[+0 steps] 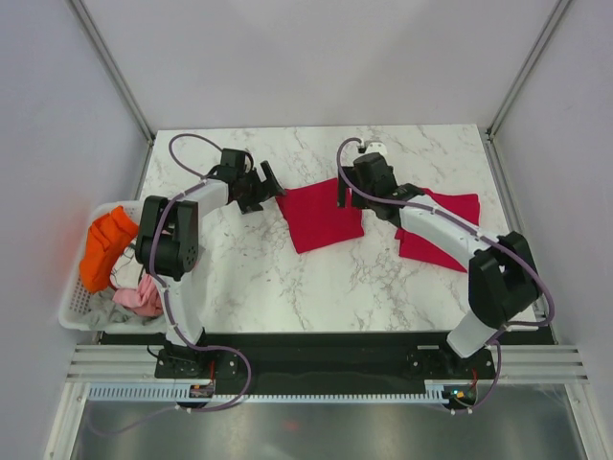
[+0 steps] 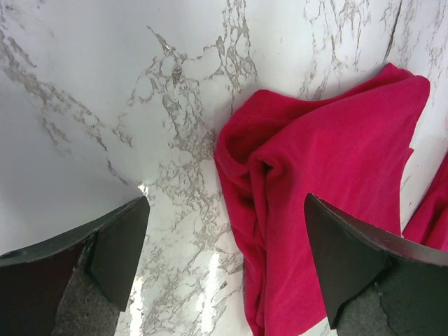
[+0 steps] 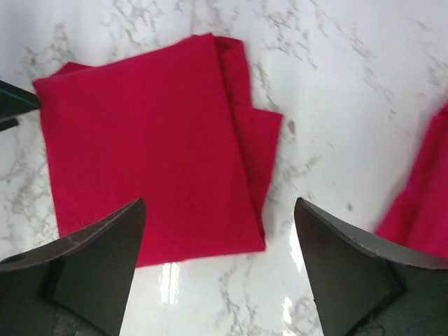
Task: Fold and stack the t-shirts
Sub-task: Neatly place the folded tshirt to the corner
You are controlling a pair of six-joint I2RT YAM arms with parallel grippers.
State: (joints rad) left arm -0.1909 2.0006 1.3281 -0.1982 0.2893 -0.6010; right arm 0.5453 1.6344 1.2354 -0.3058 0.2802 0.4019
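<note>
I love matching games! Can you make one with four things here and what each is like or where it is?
Things:
1. centre t-shirt
2. right-hand t-shirt
3. orange cloth
4. left gripper

Places or states:
A. in the white basket
B. open, beside a shirt edge
C. folded flat on the marble table
D. partly under the right arm

Pairs: 1-C, 2-D, 3-A, 4-B

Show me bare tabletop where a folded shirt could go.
Free: on the table, the near strip between the arm bases, before the folded shirt; also its far right corner. Crowded: the middle, with left hand, right hand and second shirt.
</note>
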